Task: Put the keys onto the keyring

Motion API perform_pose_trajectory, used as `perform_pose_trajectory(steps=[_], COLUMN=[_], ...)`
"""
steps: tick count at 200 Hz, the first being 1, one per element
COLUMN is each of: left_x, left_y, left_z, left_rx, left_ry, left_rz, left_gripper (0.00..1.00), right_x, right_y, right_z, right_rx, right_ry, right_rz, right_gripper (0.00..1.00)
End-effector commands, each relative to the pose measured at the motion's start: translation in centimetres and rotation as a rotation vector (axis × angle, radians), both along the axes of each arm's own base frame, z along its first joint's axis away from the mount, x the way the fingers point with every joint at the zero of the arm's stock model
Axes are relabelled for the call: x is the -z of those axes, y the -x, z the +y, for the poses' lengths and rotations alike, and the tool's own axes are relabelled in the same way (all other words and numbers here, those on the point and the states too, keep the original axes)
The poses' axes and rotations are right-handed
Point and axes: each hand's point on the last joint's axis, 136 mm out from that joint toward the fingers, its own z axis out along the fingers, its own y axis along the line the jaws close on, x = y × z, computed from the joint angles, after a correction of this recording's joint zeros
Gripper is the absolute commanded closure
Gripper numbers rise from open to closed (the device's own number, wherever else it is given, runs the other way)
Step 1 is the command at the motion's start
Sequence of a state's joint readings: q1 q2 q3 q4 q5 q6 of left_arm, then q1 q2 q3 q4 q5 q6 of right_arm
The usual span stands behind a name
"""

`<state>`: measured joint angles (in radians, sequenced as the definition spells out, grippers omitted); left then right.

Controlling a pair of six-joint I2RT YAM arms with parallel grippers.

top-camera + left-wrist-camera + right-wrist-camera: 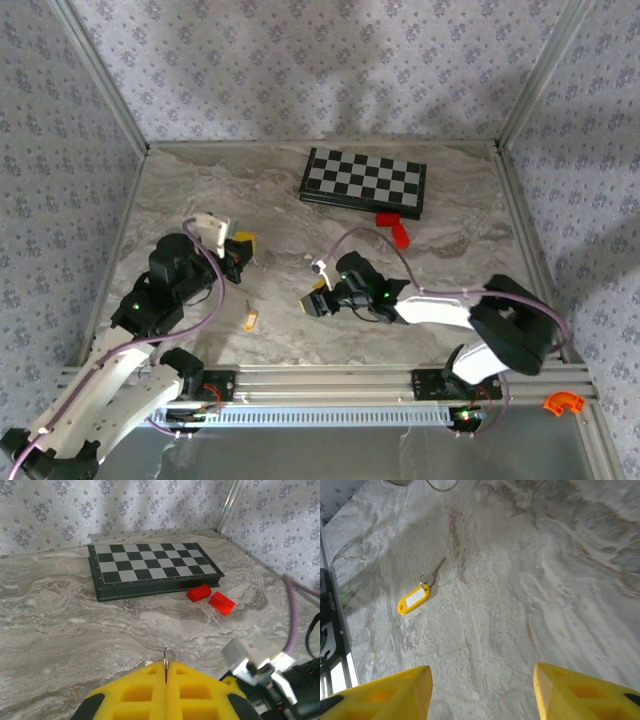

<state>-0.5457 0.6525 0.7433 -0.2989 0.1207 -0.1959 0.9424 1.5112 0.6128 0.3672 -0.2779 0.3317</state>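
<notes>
The keys (413, 599) lie flat on the marble table, a yellow tag with a white label and a thin silvery blade angled off its upper end. In the top view the keys (250, 320) rest near the front edge, between the two arms. My right gripper (482, 690) hovers open over bare table, the keys well off to its upper left and nothing between its pads. My left gripper (166, 672) is shut on the keyring (165, 654), whose thin silver edge pokes up between the yellow pads. From above, the left gripper (240, 248) sits left of centre and the right gripper (315, 300) near the middle.
A folded chessboard (363, 182) lies at the back of the table, with two red blocks (397, 228) just in front of it. Metal frame posts and patterned walls ring the table. An orange piece (562, 403) sits beyond the front right rail.
</notes>
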Motion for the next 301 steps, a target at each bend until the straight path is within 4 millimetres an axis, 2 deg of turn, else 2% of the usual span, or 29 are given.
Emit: perform_pose_trajectory(steps=[1,34,79,119,199,301], left_x=[-1.0,-0.4,0.3,0.4,-0.4,-0.6], left_y=[-0.2,-0.7,-1.4,-2.0,-2.0,-1.9], left_z=[0.9,1.4,2.2,4.3,7.2,7.7], left_rx=[-0.037,-0.068,-0.112,-0.213,-0.349,-0.366], left_ry=[-0.006,-0.006,0.008,0.008,0.019,0.021], left_rz=[-0.035,-0.019,-0.006,-0.036,-0.089,-0.102], left_gripper=[1.0,1.0,1.0,1.0,1.0,1.0], right_x=[-2.6,-1.1,0.4,1.6,2.9,4.5], right_y=[-0.7,-1.2,-1.3,-1.1,-0.2,0.8], right_z=[3.8,6.3,8.4,9.3,11.5,13.1], right_rx=[-0.037,-0.053,-0.076,-0.088,-0.12,-0.164], right_ry=[-0.151,-0.163,-0.131,-0.087,0.015,0.141], right_rz=[-0.011,0.021,0.033,0.03,0.013,-0.014], right_gripper=[0.44,0.47,0.52,0.55,0.59,0.65])
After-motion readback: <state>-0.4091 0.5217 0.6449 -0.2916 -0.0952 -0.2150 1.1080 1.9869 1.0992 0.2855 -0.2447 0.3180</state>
